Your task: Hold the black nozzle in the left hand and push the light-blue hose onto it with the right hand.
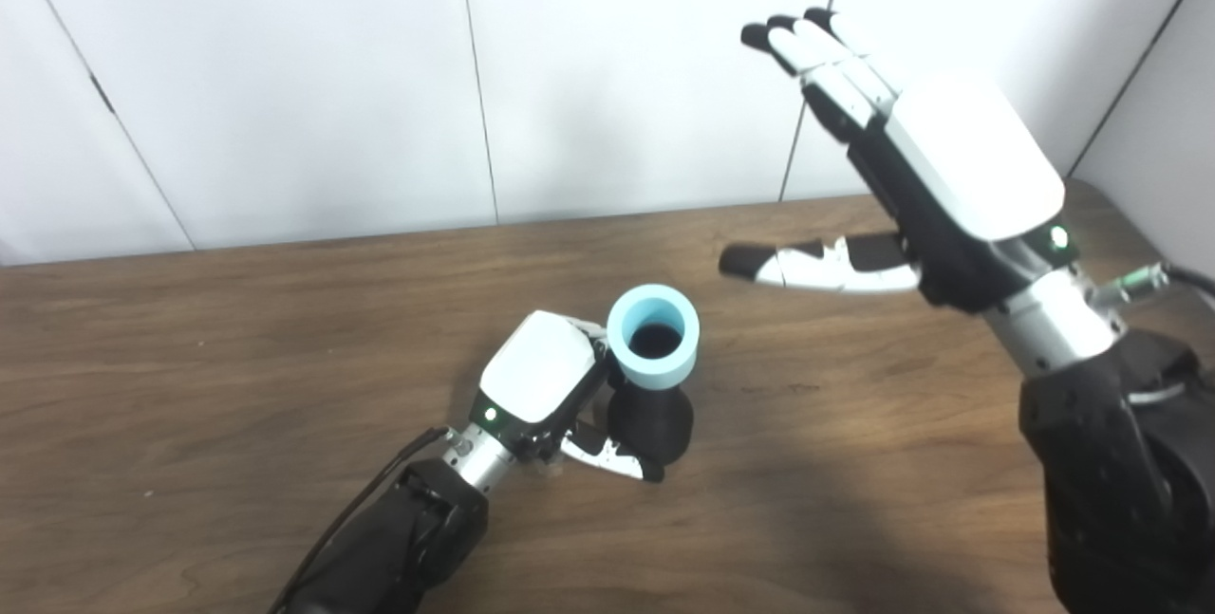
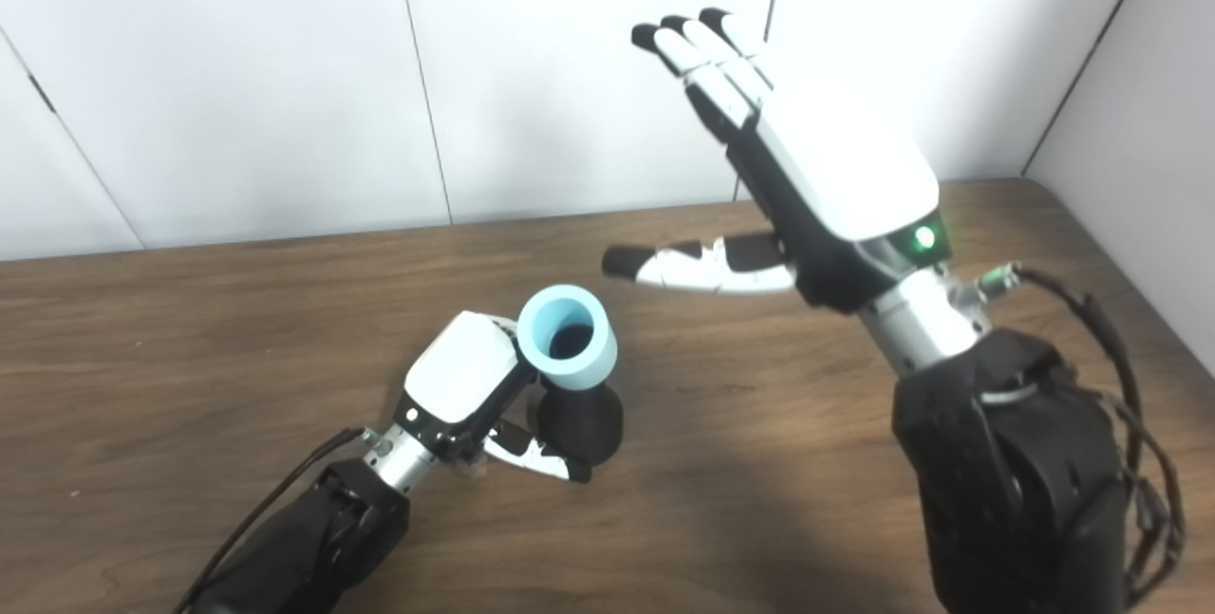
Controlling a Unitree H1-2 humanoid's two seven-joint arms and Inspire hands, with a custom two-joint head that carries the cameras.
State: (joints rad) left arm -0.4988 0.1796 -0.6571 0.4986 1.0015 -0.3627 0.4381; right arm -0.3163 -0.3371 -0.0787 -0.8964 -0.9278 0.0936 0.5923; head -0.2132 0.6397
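The black nozzle [image 1: 652, 422] stands upright on the wooden table [image 1: 190, 386], wide base down. A short light-blue hose [image 1: 653, 337] sits on its top, open end facing up. My left hand [image 1: 551, 391] is wrapped around the nozzle from the left, thumb across its front at the base. My right hand [image 1: 935, 158] hovers high to the right of the hose, fingers spread and pointing up toward the wall, thumb stretched left; it holds nothing and is well clear of the hose.
White wall panels [image 1: 617, 73] close off the table's far edge. The table's right corner lies near my right forearm [image 1: 1111, 424], with a cable trailing beside the wrist.
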